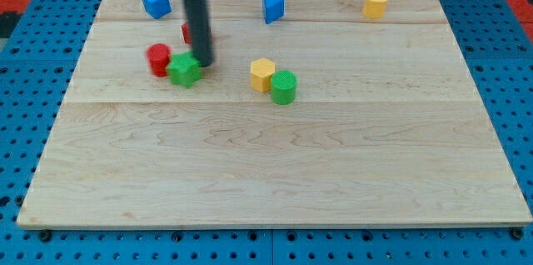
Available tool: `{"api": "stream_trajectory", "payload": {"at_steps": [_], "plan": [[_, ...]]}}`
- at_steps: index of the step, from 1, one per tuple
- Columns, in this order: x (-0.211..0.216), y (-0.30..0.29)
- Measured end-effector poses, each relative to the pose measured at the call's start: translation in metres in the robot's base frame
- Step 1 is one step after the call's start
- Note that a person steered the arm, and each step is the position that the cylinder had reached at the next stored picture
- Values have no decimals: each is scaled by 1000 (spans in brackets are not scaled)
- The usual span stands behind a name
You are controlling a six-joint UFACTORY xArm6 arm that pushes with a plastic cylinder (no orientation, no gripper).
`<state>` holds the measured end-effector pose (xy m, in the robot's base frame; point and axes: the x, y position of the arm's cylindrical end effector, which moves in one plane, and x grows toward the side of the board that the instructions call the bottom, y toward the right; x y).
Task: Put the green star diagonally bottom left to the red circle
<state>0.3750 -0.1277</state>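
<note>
The green star [184, 71] lies on the wooden board at the view's upper left, touching the right side of the red circle [158, 59]. The dark rod comes down from the view's top and my tip [204, 64] sits at the star's upper right edge, touching or almost touching it. Another red block [187, 33] is mostly hidden behind the rod; its shape cannot be made out.
A yellow hexagon block [262, 73] and a green cylinder [283, 87] touch each other right of the star. A blue block [156, 2], a blue triangle [272, 7] and a yellow heart-like block [376, 3] lie along the board's top edge.
</note>
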Motion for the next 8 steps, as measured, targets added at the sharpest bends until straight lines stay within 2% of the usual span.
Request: {"api": "stream_trajectory", "payload": {"at_steps": [1,2,3,8], "plan": [[37,-14],[49,9],[49,-44],[27,-71]]}}
